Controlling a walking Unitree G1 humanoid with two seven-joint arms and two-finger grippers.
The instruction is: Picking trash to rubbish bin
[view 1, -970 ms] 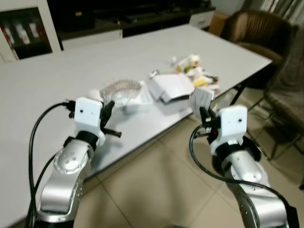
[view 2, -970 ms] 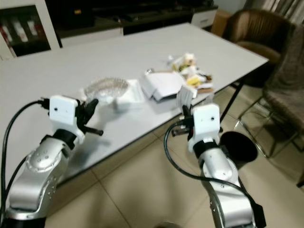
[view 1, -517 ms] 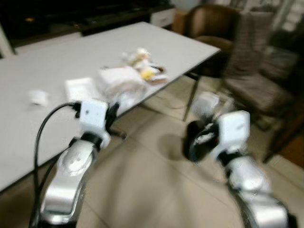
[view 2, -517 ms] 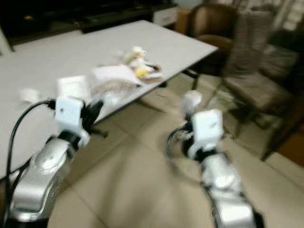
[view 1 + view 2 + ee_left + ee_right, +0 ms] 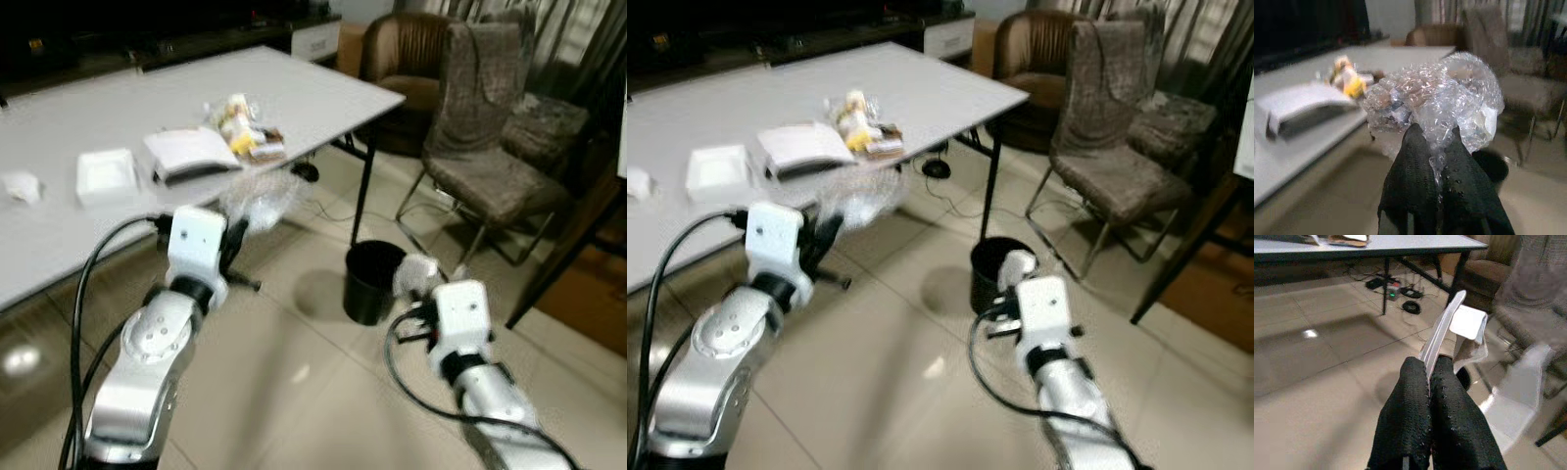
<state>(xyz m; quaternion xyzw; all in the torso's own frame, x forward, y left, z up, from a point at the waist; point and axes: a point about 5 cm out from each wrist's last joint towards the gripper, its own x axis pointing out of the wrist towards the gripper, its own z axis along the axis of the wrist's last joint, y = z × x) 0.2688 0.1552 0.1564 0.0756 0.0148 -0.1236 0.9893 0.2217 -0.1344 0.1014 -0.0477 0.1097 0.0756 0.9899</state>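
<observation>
Beige tiled floor with a round black rubbish bin (image 5: 373, 282) ahead: left gripper (image 5: 1432, 147) clamps crumpled clear bubble wrap (image 5: 1435, 100), right gripper (image 5: 1429, 377) pinches thin white plastic packaging (image 5: 1462, 325); premature release would likely miss the bin.

A home dining room: white table (image 5: 294, 93), upholstered chairs (image 5: 485, 137), tiled floor (image 5: 294, 392).

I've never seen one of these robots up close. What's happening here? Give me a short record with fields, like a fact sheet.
Left gripper: shut on a wad of clear bubble wrap, held up beside the table edge
Right gripper: shut on a white paper scrap, high over the floor near the bin
Bin: black, open, on the tiled floor by the table leg
Table: white; still carries a white box, papers and wrappers
Nearby: two chairs
</observation>
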